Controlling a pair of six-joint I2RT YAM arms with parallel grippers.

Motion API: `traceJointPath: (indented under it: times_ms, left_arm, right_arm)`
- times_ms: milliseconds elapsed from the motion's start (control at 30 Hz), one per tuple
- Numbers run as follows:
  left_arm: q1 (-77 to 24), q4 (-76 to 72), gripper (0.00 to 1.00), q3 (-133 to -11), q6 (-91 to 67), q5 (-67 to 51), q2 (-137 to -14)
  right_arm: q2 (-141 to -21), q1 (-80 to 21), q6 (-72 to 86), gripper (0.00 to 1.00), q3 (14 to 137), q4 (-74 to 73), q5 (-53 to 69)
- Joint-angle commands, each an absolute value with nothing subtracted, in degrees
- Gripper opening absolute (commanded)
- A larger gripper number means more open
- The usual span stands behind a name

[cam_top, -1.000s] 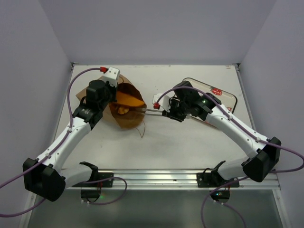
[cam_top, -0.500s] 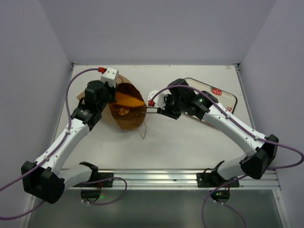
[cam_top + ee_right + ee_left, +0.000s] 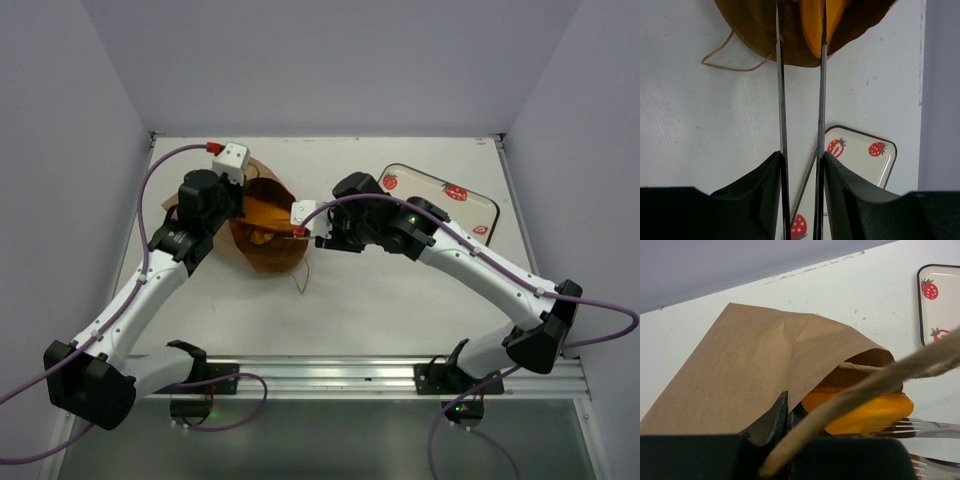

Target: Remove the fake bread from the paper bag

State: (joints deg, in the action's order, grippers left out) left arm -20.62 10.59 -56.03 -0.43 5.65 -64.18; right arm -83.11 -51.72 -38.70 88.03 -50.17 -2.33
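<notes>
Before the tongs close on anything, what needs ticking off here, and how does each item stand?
1. Left gripper pinching the paper bag at its rim: ok.
2. Bag mouth facing the right arm, fake bread showing inside: ok.
3. Right gripper clamped on the tongs: ok.
4. Tong arms standing apart: ok.
5. Tong tips around a bread piece: cannot tell; the tips run out of the right wrist view.
6. Strawberry tray lying flat on the table beside the right arm: ok.
</notes>
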Motion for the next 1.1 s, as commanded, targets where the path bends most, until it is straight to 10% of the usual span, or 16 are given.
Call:
traceJointPath:
  times_ms: [0,1067]
  left_arm:
    - [-20.21,10.1,0.0,-59.68,-1.67,5.1,-63.37]
    - [-20.13,12.3,0.0,-61.96,-2.72,3.96,-63.54]
  right_arm:
    - [-82.44,-52.47,-40.34,0.4,91.4,-49.31,-7.03]
    - [-87.01,-52.56,-34.19,0.47,93.34,-50.98,-6.68]
